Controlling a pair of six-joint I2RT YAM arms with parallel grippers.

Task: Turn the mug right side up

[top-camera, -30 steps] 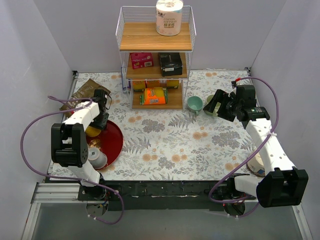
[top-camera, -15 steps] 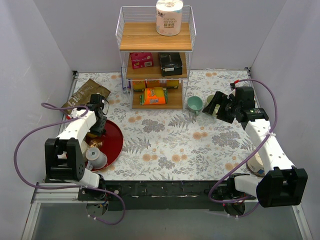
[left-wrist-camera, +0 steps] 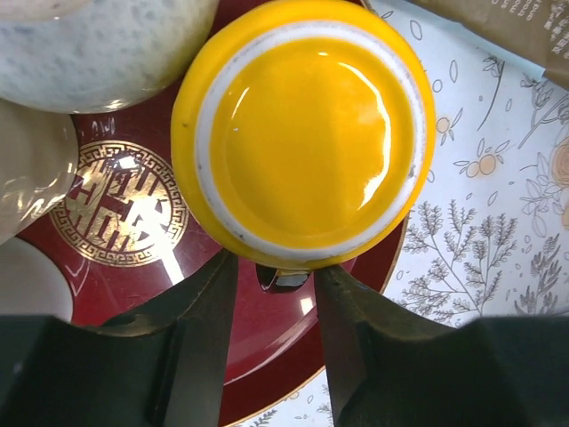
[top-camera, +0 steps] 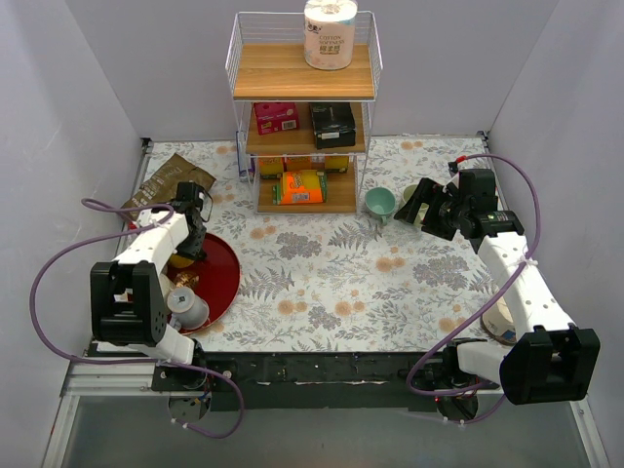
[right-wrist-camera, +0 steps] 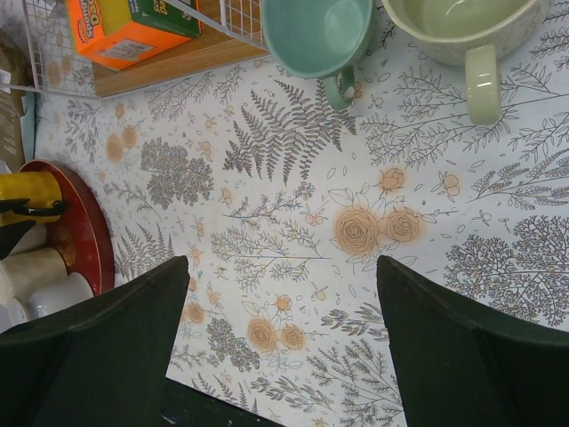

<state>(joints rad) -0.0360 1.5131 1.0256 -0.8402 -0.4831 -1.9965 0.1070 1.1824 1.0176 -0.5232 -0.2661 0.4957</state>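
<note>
Left fingers (left-wrist-camera: 200,338): apart by a narrow gap, set either side of the handle (left-wrist-camera: 283,277) of the yellow mug (left-wrist-camera: 307,133). A sliver of tray shows beside the handle, so they are judged not yet clamped. Yellow mug: upside down, glossy base uppermost, standing at the edge of the red tray (left-wrist-camera: 124,258) on the left of the worktop (right-wrist-camera: 293,222), with a speckled cup (left-wrist-camera: 98,44) just beside it. Step in hand, as judged: taking hold by the handle, before the lift and flip. Next move calls for a firm squeeze on the handle, a lift clear of the tray and the neighbouring cup, then a half-turn of the wrist so the mouth faces up. Left arm (top-camera: 146,249): reaches from its base over the tray, wrist pitched down above the mug. Right fingers (right-wrist-camera: 89,347): wide apart, holding nothing. Right arm (top-camera: 512,263): stretched to the far right of the worktop, wrist raised near a teal cup (right-wrist-camera: 320,31) and a pale green mug (right-wrist-camera: 453,27), both upright and well apart from the tray.
</note>
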